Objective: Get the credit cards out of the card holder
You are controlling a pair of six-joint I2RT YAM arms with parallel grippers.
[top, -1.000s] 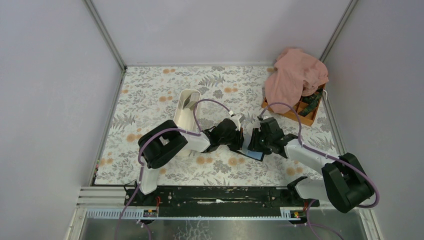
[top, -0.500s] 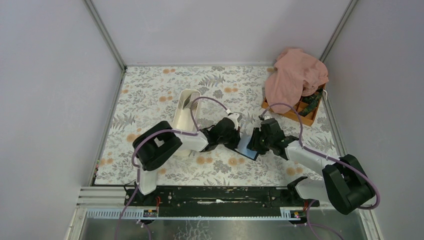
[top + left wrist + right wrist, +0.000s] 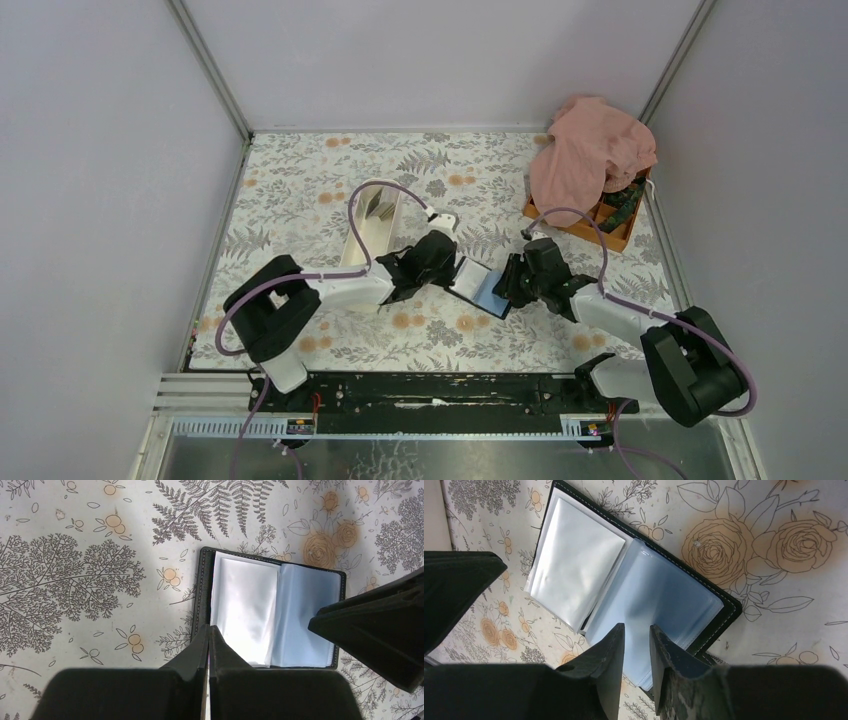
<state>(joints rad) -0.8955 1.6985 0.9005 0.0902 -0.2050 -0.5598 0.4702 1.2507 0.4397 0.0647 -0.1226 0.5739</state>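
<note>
The card holder (image 3: 480, 287) lies open flat on the flowered table between my two grippers, a black cover with glossy sleeves inside. Its left page (image 3: 245, 607) shines white and its right page (image 3: 659, 595) looks bluish. I cannot tell whether any credit cards sit in the sleeves. My left gripper (image 3: 453, 271) (image 3: 208, 627) is shut, its tips at the near left edge of the card holder (image 3: 270, 610) with nothing between them. My right gripper (image 3: 505, 285) (image 3: 636, 626) hangs over the bluish page, jaws a little apart and empty.
A long white tray (image 3: 365, 240) stands behind my left arm, with a small grey flat thing in its far end. At the back right an orange compartment box (image 3: 600, 228) sits partly under a pink cloth (image 3: 590, 150). Grey walls close in three sides.
My left arm has drawn back to the left and uncovered the card holder, which now lies spread open. The right gripper has narrowed slightly and stayed over the right page.
</note>
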